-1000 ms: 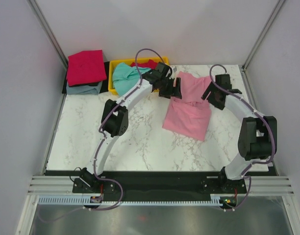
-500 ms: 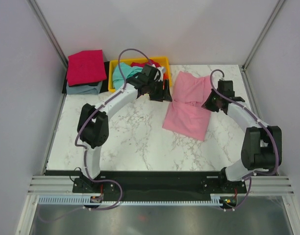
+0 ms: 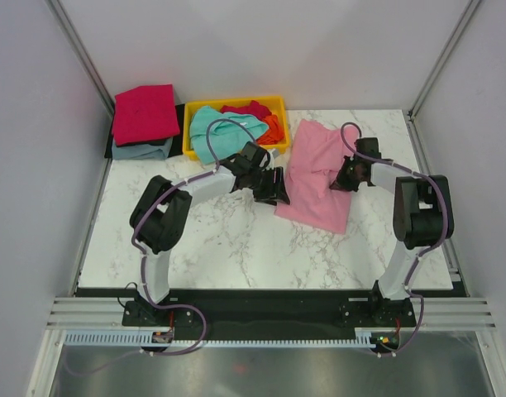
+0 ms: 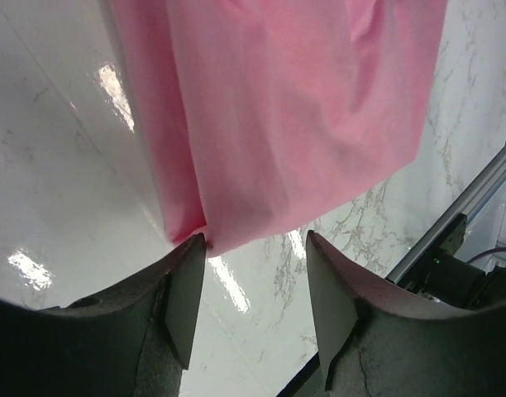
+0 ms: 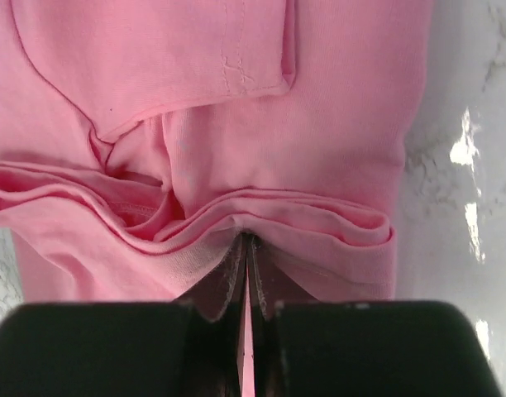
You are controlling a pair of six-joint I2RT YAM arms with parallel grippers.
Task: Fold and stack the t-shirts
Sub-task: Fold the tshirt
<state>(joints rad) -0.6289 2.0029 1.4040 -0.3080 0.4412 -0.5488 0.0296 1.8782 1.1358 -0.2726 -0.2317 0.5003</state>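
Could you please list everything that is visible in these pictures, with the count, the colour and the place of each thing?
table: 1, white marble, under the scene
yellow tray: 1, yellow, far edge of the table
teal t-shirt: 1, teal, left part of the tray
red t-shirt: 1, red, back of the tray
orange t-shirt: 1, orange, right part of the tray
crimson t-shirt: 1, crimson, folded, top of the far left stack
grey-blue t-shirt: 1, grey-blue, folded under the crimson one
pink t-shirt: 1, light pink, partly folded, right of centre
left gripper: 1, black, open at the pink t-shirt's left edge
right gripper: 1, black, shut on a fold of the pink t-shirt
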